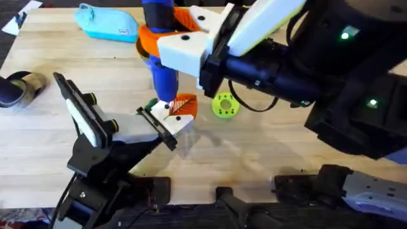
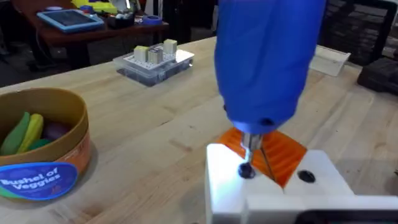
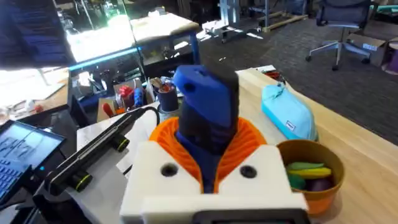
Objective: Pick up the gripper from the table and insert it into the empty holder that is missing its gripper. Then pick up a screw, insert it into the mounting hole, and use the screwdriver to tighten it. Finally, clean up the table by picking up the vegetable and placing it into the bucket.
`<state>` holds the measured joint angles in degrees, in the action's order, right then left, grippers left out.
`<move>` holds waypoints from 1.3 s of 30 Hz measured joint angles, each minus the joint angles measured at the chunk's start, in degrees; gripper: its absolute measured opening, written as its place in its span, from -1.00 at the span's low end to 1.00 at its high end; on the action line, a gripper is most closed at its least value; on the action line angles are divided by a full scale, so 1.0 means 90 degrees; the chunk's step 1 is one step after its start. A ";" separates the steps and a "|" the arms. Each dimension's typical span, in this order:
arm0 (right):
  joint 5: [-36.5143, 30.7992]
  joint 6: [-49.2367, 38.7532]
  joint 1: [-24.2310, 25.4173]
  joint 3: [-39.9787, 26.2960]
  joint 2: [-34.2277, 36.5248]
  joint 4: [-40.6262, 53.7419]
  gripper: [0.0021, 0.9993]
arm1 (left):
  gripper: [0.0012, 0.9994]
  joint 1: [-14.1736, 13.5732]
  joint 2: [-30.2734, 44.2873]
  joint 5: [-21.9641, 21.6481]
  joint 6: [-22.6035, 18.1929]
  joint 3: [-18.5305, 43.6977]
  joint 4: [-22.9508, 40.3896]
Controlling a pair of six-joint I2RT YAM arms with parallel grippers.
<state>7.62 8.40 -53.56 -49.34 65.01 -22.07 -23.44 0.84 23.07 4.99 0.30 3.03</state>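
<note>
The gripper (image 2: 224, 180), a white block with an orange ribbed pad, sits in the black holder at the end of my left arm (image 1: 162, 124), near the table's middle. The blue screwdriver (image 1: 163, 70) stands upright over it, its bit on a dark screw (image 2: 246, 170) in the block's top. My right gripper (image 3: 208, 155) is shut on the screwdriver's body, its orange pads on either side. The bucket (image 2: 68, 155) stands to one side with green and yellow vegetable pieces (image 2: 22, 130) inside.
A green disc with holes (image 1: 224, 105) lies just right of the work. At the back left is a light blue pouch (image 1: 108, 22). A clear box of small parts (image 2: 152, 62) stands farther back. A dark and tan object (image 1: 19, 89) sits at the left edge.
</note>
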 joint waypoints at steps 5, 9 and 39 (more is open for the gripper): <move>0.0000 0.0019 0.0000 0.0000 0.0001 0.0025 -0.88 | -0.97 0.0000 0.0000 0.0000 0.0000 0.0000 0.0000; 0.0005 0.0021 0.0000 0.0000 -0.0002 0.0016 -0.88 | -0.97 0.0000 0.0000 0.0000 -0.0002 0.0000 0.0000; 0.0124 0.0014 0.0012 -0.0015 0.0139 -0.0063 -0.90 | -0.97 0.0000 0.0000 -0.0017 0.0045 0.0002 0.0003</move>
<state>8.74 8.53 -53.45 -49.47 66.26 -22.64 -23.44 0.84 22.92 5.40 0.32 3.05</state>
